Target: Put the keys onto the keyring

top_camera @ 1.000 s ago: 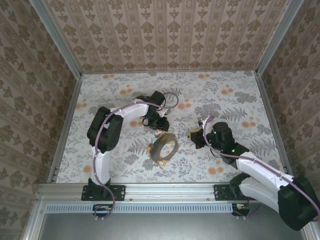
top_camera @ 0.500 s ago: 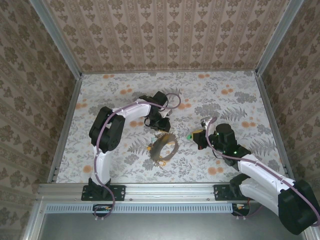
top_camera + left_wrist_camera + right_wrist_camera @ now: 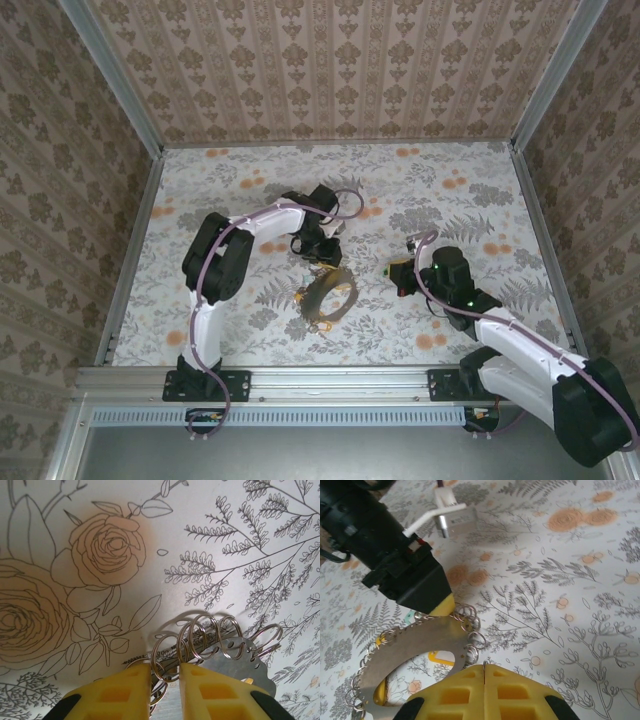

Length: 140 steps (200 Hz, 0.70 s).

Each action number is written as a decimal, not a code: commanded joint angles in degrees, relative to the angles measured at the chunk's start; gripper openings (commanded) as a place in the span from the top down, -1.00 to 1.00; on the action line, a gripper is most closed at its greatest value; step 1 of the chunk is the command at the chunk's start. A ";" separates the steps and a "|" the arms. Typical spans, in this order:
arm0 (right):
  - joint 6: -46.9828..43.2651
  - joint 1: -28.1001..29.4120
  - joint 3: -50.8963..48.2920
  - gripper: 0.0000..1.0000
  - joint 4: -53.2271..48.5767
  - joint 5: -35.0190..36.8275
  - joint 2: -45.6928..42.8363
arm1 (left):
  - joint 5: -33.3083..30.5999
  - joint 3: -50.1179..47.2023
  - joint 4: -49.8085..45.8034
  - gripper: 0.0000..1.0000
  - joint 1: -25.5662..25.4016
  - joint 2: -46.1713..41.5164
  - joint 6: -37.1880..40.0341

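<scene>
The floral-papered table [image 3: 450, 200] carries everything, with both arms reaching in from its near edge. The left arm [image 3: 205, 265] bends far out over the middle, and the right arm [image 3: 500, 335] is stretched low from the near right. The keyring [image 3: 343, 283] lies between them near the table's centre, a grey loop [image 3: 415, 642] with its open middle facing up and its long axis running from near left to far right. The left tool [image 3: 322, 250] stands at the loop's far rim, touching it. In its wrist view the left tool [image 3: 165, 680] has narrow jaws, with one of the small split rings [image 3: 205, 635] caught in the slit, which looks like a pinch that steadies the keyring. The right tool [image 3: 398, 275] sits just to the loop's right, apart from it across a strip of bare table. In its wrist view the right tool [image 3: 484, 685] has its pads pressed flush, with a small item held between them, and the loop's near rim lies just ahead and to its left. So the left arm is the one on the ring, and the right would need to travel left and forward to reach it. An orange-yellow key [image 3: 442, 657] lies inside the loop; I cannot tell whether it is threaded on.
</scene>
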 commanded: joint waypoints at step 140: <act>5.76 -0.59 1.10 1.00 0.32 2.61 7.07 | 2.33 -0.10 2.54 0.74 -0.52 0.86 -0.99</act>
